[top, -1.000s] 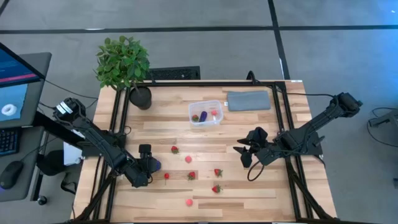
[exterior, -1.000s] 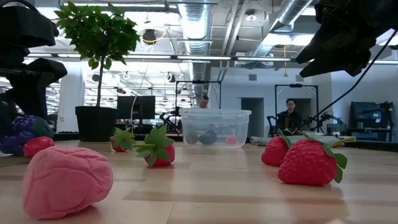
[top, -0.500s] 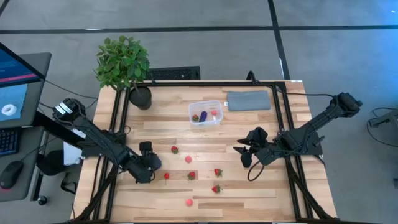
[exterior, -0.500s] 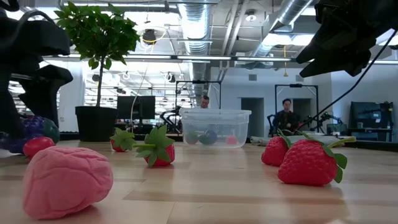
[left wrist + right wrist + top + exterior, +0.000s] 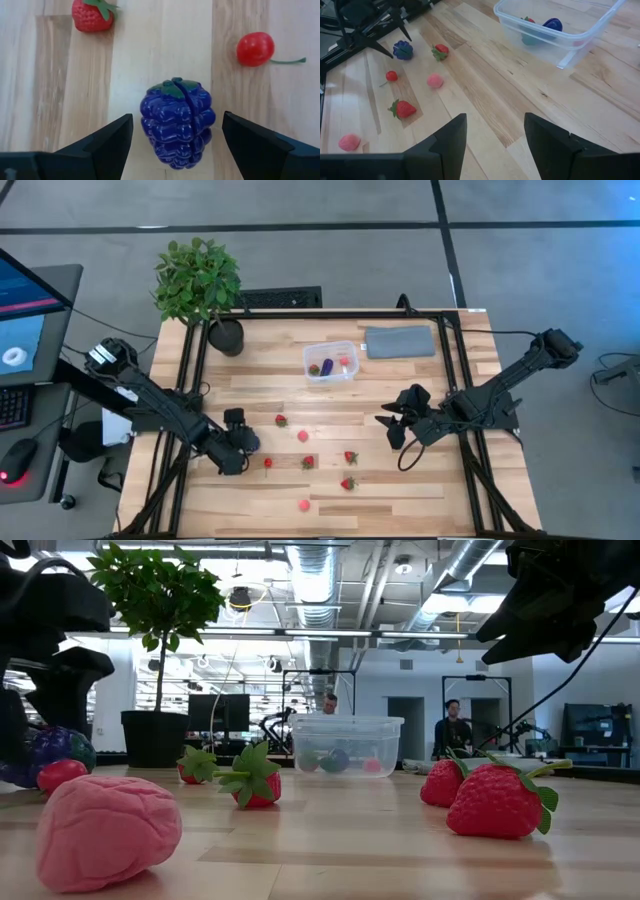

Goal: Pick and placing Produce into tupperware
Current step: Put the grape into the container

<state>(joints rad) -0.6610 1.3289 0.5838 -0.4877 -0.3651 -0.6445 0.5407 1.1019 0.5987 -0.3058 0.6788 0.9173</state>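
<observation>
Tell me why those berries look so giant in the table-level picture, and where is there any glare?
Low view: the pink raspberry and strawberry sit nearest the lens, so they loom; bright ceiling lights wash out the background. Left wrist view: soft highlights on the purple grapes and cherry.

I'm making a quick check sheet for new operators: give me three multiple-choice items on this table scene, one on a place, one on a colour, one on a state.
1. Where is the clear box?
A. between the potted plant and the grey pad
B. at the table's near edge
C. off the table

2. What colour is the berry between the left claw's fingers?
A. yellow
B. blue-purple
C. white

3. How is the left claw?
A. shut on the berry
B. open around it
C. out of sight

Key: 1 A, high view shows it there; 2 B, left wrist view; 3 B, gaps on both sides.
</observation>
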